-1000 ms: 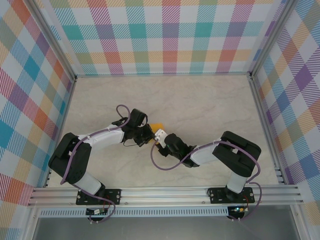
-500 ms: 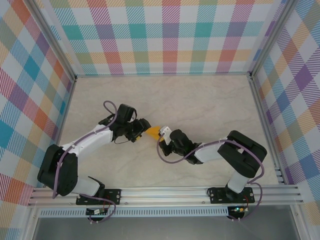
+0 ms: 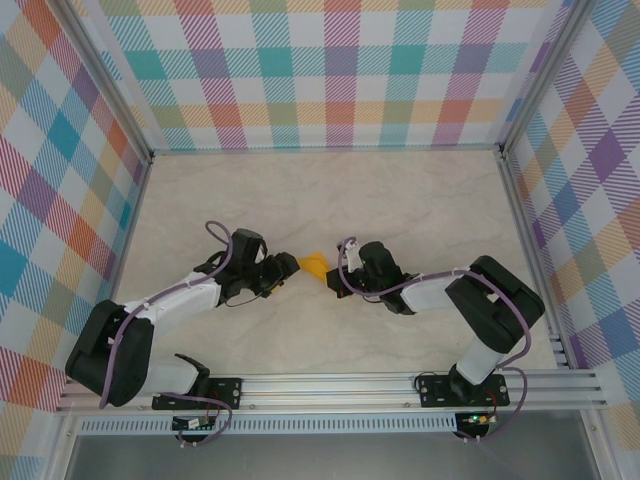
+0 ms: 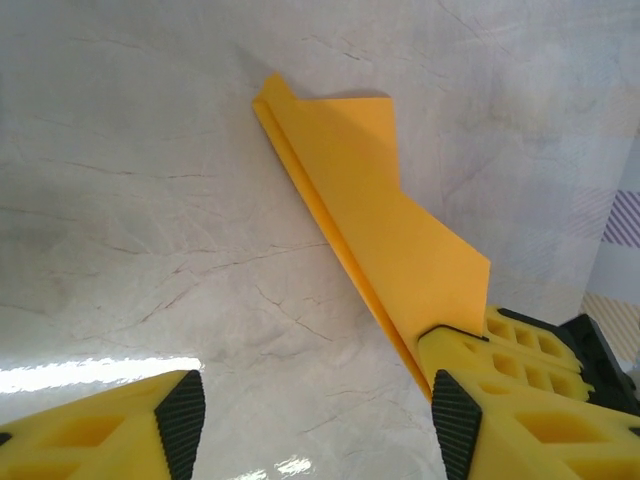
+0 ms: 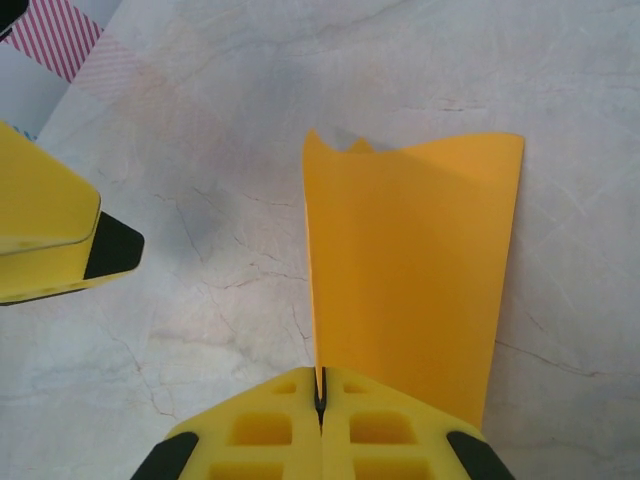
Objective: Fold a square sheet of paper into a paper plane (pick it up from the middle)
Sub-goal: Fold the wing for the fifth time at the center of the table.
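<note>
right gripper is clamped tight on the paper, pinching one short end right at the folded edge. paper sticks straight out ahead of that gripper; can't tell if the free end is on the table or just over it. it's already folded: layered crease down one long side, single flap off the other

left gripper has its jaws apart, roughly mid-width, holding nothing. it comes in at an angle beside the right gripper, so the two make a V with the paper out in front

key relation: the paper's long axis runs away from the right gripper's jaws and cuts diagonally across ahead of the left gripper's open gap. none of it is between the left fingers, and that one sits just beside the right gripper's tip, by the pinched end

my read: next is a regrip by the right arm. the left arm is free and close; to grip too, it would need to reach forward along the crease and take the paper well out from the right gripper, or the fingers will clash
</note>
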Controlling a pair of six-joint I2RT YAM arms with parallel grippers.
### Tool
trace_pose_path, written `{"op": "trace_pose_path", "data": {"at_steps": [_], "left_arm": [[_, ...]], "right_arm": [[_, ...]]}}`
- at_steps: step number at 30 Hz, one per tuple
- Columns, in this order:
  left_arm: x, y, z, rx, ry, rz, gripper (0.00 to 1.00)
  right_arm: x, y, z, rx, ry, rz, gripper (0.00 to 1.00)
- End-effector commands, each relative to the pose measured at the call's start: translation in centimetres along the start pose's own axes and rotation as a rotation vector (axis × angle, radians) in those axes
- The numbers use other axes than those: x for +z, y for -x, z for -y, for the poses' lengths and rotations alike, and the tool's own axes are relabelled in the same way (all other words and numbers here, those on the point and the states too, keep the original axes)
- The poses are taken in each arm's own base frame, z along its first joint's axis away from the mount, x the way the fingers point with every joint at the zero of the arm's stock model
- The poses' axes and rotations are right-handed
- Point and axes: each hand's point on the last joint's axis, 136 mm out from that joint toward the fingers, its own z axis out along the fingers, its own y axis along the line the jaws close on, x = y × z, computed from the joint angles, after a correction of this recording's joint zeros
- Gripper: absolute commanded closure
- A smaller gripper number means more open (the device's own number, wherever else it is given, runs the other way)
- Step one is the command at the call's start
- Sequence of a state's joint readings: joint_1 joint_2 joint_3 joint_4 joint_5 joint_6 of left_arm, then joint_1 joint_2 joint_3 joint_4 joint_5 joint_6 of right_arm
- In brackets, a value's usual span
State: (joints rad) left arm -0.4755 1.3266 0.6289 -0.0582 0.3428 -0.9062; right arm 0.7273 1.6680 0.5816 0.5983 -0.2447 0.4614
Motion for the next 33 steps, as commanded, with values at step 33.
{"op": "trace_pose_path", "data": {"at_steps": [33], "left_arm": [[5.1,-1.4,2.7,0.129,-0.055,-0.047,0.74]], "right_arm": [[0.0,-1.6,1.4,0.260,0.071,-0.050,0.90]]}}
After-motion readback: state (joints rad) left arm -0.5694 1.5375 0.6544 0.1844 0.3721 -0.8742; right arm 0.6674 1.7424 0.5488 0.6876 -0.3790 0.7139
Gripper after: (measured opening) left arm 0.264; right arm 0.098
